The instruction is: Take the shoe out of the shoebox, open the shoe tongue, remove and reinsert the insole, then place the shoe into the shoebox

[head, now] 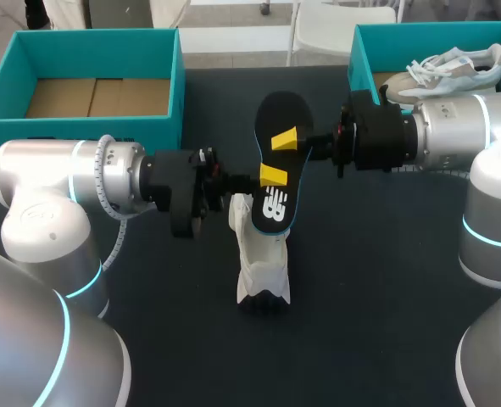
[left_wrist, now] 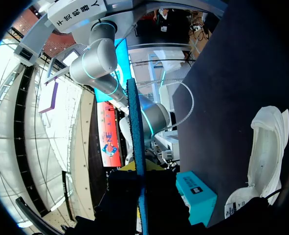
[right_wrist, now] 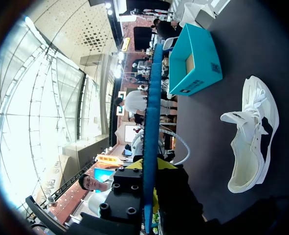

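While both arms come in from the sides and meet above the middle of the table (head: pixel 386 297), the black insole (head: pixel 277 161) hangs in the air between them, its printed face turned up toward the head camera. The left gripper (head: pixel 271 176) is clenched on the near half of the insole from the left edge, with one yellow tip lying on the black face; the right gripper (head: pixel 288 140) grasps the same insole a little farther back, from the right edge. From each wrist camera the insole is seen edge-on, as a thin blue line running between that gripper's fingers. The white shoe (head: pixel 263 259) is out of the boxes; it lies on the table just under the near end of the insole, apart from both grippers, and its opening shows wide and pale in the wrist views. The left shoebox (head: pixel 89 51), at the far left, shows only its brown cardboard floor; the right shoebox (head: pixel 362 52), at the far right, holds a second shoe (head: pixel 453 69), white with loose laces.
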Controlling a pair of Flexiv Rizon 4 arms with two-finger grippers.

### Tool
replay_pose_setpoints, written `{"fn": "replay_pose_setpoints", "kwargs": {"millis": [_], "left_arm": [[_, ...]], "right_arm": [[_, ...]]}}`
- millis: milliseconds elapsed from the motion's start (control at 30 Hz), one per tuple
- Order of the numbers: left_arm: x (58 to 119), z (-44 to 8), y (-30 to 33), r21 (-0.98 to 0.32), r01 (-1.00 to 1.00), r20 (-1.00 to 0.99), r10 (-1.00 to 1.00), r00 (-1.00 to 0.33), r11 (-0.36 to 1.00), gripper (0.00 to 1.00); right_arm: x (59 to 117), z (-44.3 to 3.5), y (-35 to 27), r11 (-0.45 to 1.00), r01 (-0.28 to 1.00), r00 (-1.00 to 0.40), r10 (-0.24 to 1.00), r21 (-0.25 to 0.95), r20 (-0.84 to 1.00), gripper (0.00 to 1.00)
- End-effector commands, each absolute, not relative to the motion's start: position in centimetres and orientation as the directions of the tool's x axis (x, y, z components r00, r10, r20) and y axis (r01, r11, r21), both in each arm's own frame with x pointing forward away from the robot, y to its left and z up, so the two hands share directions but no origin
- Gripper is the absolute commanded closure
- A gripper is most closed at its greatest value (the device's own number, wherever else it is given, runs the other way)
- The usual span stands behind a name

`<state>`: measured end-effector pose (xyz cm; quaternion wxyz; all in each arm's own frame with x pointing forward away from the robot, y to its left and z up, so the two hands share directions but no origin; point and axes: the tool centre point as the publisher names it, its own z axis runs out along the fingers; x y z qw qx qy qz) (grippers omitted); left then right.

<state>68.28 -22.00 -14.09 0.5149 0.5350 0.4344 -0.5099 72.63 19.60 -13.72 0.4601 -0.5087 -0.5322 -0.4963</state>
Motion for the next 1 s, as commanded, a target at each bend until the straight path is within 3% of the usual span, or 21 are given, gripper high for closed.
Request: {"fn": "replay_pose_setpoints", "kwargs": {"millis": [33,100,167,567,1000], "left_arm": [[67.9,-14.1,-21.3,0.072,0.991,-0.995,-0.074,0.064,-0.114,1.00],[67.8,-14.0,-21.0,0.057,0.991,-0.996,-0.080,0.047,-0.118,1.00],[67.7,-14.0,-20.5,0.043,0.992,-0.996,-0.077,0.034,-0.121,0.00],[71.0,-12.4,-16.4,0.038,0.992,-0.992,0.118,0.052,-0.121,0.00],[73.9,-10.1,-18.1,0.020,0.977,-0.767,0.623,0.151,-0.213,0.00]], "right_arm": [[73.1,-13.8,19.7,0.001,0.999,-0.053,0.098,0.053,0.994,1.00],[73.2,-13.9,19.6,0.000,0.999,-0.052,0.098,0.052,0.994,1.00],[73.3,-14.0,19.5,0.000,0.999,-0.051,0.098,0.051,0.994,1.00],[73.8,-15.7,18.4,0.009,1.000,-0.008,0.100,0.007,0.995,1.00],[73.2,-17.0,19.0,0.016,1.000,0.011,0.111,-0.013,0.994,1.00]]}}
